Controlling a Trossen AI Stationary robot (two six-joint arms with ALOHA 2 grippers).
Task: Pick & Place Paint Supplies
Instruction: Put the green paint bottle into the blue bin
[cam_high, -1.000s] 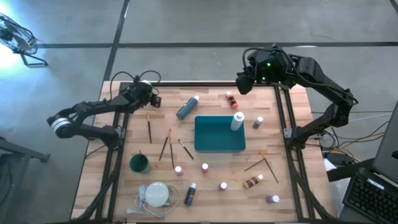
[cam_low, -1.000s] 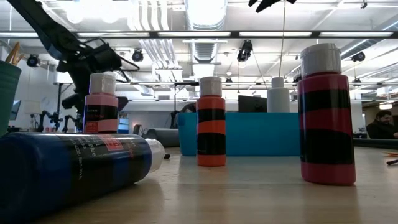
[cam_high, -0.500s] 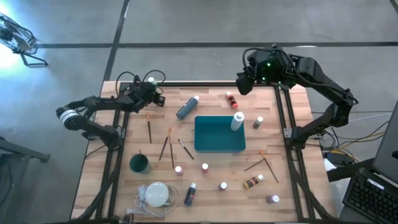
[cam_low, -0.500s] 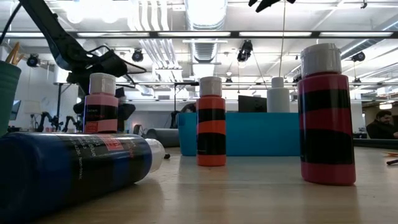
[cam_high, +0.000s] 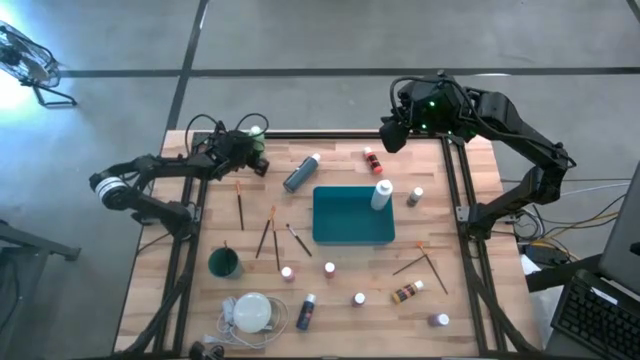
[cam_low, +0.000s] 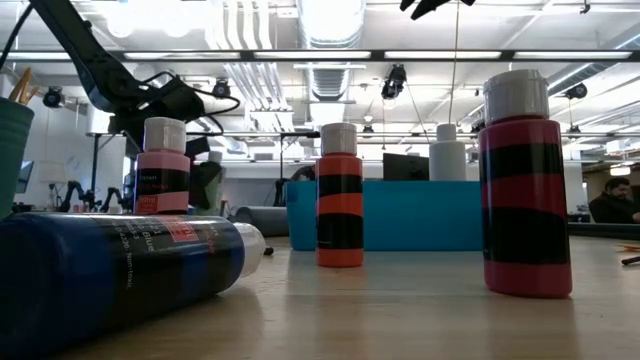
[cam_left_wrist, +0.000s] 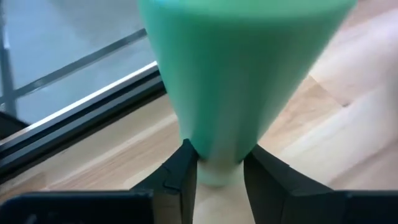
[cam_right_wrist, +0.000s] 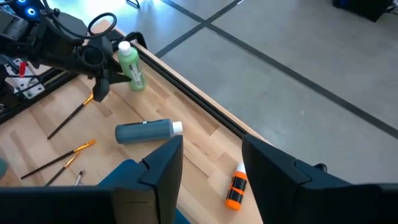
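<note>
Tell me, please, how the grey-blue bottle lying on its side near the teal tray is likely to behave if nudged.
The grey-blue bottle lies on its round side, so it would probably roll rather than slide. The wooden table looks flat and smooth, offering little to stop it. It seems rigid plastic, likely sturdy; the nearby teal tray might catch it.

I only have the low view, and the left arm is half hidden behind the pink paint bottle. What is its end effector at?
Observer: The left end effector is at a green plastic paint bottle with a white cap, which stands upright by the table's far edge on the left.
Operator: Anything near it that could get knocked?
Observer: A thin dark-handled brush with an orange end lies on the wood just in front of it, apart from the bottle.
Operator: And the right arm?
Observer: The right end effector hangs open and empty over the table's far edge.
</note>
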